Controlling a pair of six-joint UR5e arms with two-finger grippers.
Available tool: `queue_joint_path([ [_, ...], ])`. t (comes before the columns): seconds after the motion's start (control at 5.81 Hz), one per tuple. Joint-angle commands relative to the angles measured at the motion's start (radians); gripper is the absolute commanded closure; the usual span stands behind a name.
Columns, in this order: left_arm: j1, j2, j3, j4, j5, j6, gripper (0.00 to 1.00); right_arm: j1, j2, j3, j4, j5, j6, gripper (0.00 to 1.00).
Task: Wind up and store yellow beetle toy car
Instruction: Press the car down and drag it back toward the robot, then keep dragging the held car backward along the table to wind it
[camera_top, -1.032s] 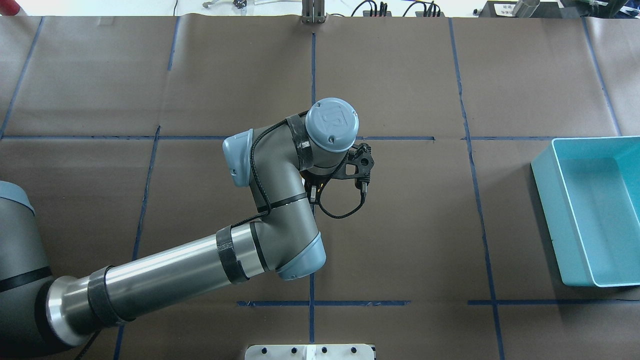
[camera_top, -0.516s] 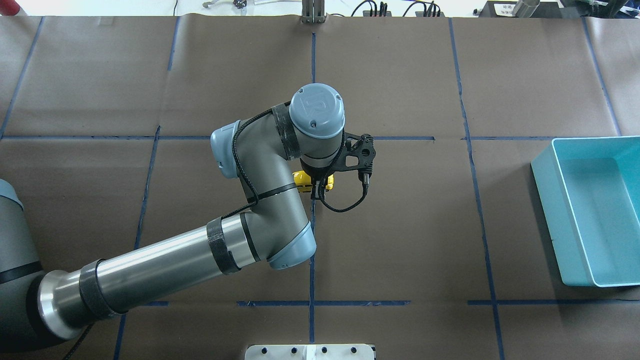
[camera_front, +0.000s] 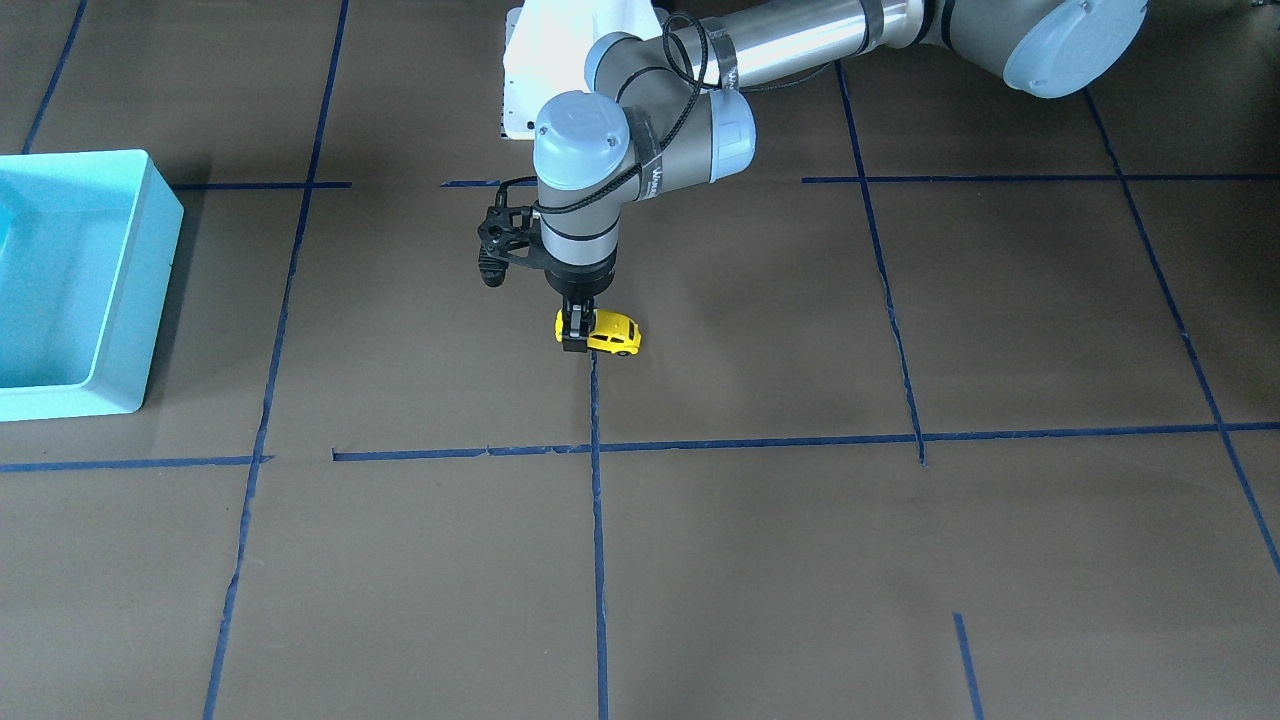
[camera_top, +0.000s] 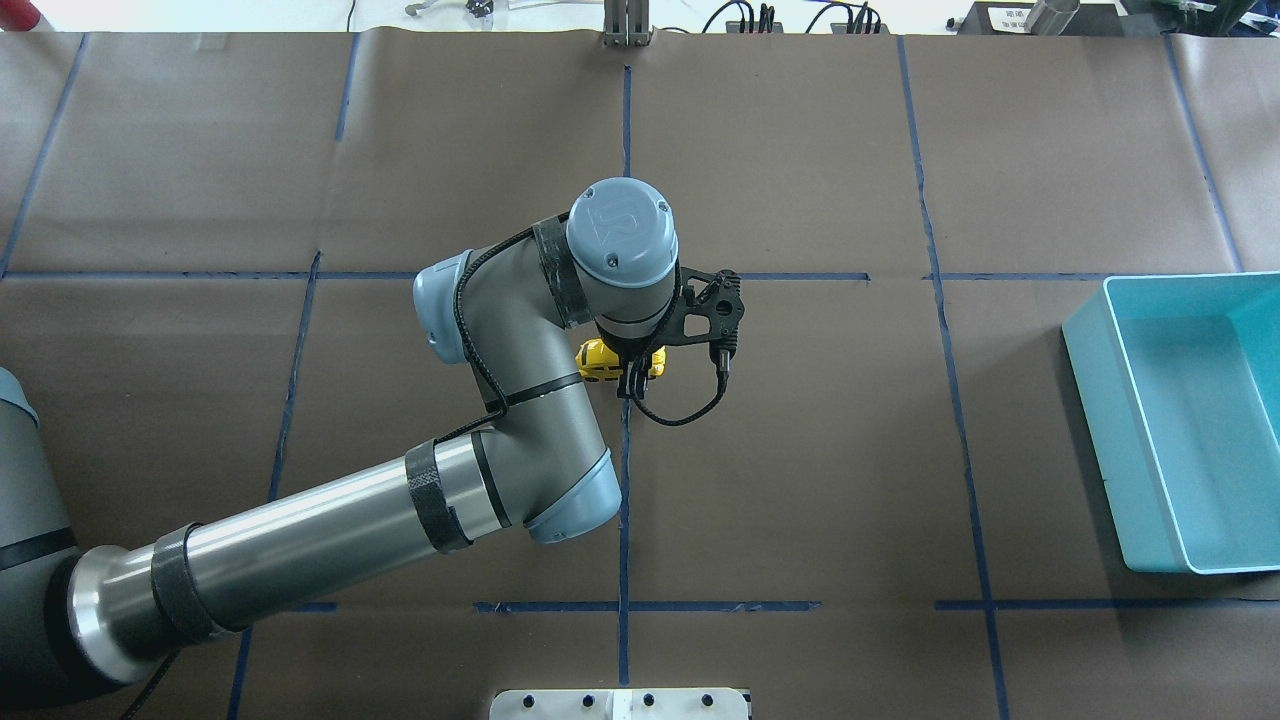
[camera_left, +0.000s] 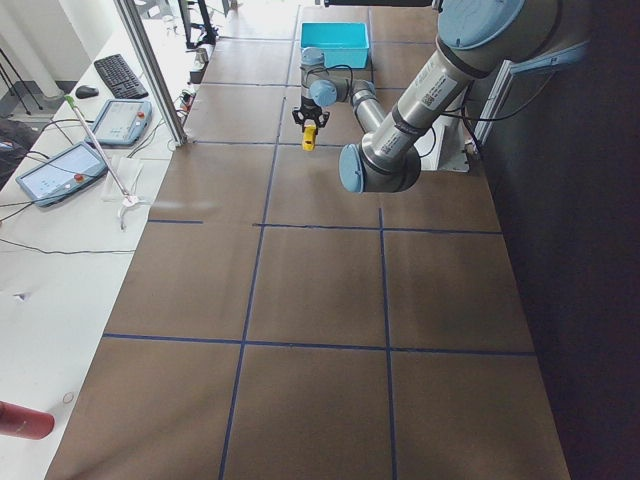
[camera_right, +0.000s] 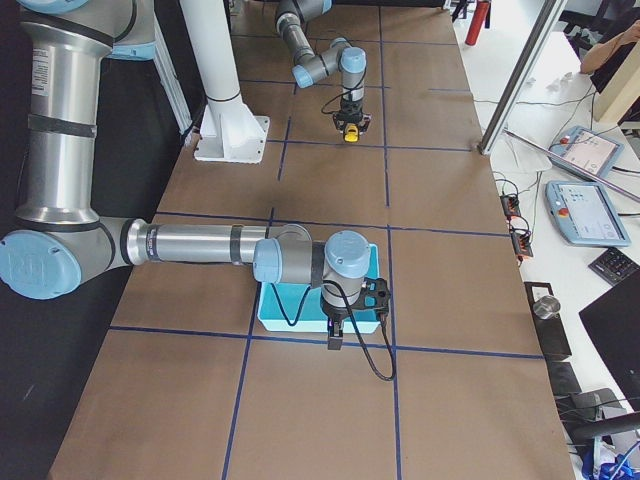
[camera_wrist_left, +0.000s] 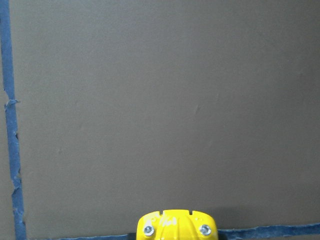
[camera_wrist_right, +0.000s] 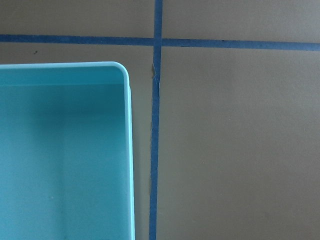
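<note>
Bright, even light; soft shadows; overhead view's top edge overexposed.

Robotics lab, paper-covered table (camera_front: 900, 560) gridded with blue tape (camera_front: 760, 442), teach pendants (camera_left: 57, 168), keyboard (camera_left: 119, 75)

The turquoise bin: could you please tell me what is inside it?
The turquoise bin shows a bare floor where visible. Its right end is cut off overhead. The yellow beetle toy car is outside, held by the left gripper.
</note>
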Motion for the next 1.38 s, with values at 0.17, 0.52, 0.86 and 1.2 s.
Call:
queue_joint_path([
  [0.17,0.020,0.002,0.002,-0.016,0.052,-0.034,1.00,0.000,0.002,-0.004,0.000,0.000,0.000,0.00],
  [0.52,0.034,0.011,0.002,-0.031,0.044,-0.036,1.00,0.000,0.003,-0.005,0.000,0.000,0.000,0.00],
  [0.86,0.037,0.013,0.004,-0.053,0.046,-0.034,1.00,0.000,0.003,-0.005,0.000,0.000,0.000,0.00],
  [1.2,0.037,0.013,0.006,-0.059,0.049,-0.033,1.00,0.000,0.003,-0.004,0.000,0.000,0.001,0.00],
])
